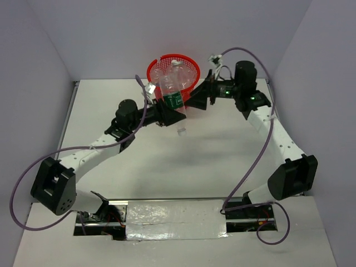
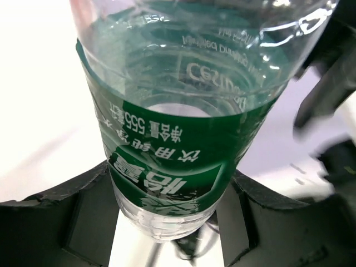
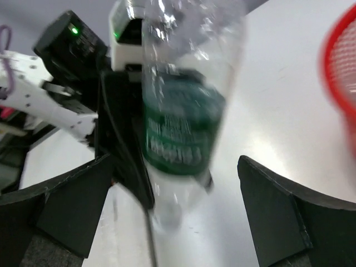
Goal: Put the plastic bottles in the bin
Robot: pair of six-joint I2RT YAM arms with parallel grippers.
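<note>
A clear plastic bottle with a green label (image 1: 173,99) hangs cap down, just in front of the red mesh bin (image 1: 189,69). My left gripper (image 1: 170,114) is shut on it; in the left wrist view the bottle (image 2: 183,139) sits pinched between both fingers (image 2: 83,214). My right gripper (image 1: 196,100) is open beside the bottle on its right. In the right wrist view the bottle (image 3: 181,128) stands between the wide-apart fingers (image 3: 278,211) without touching them, and the left gripper grips it from the left. Another clear bottle (image 1: 157,75) lies in the bin.
The bin stands at the table's far edge by the back wall; its rim (image 3: 339,67) shows at the right of the right wrist view. The right gripper's dark body (image 2: 328,94) shows blurred at the right of the left wrist view. Side walls enclose the white table (image 1: 222,156).
</note>
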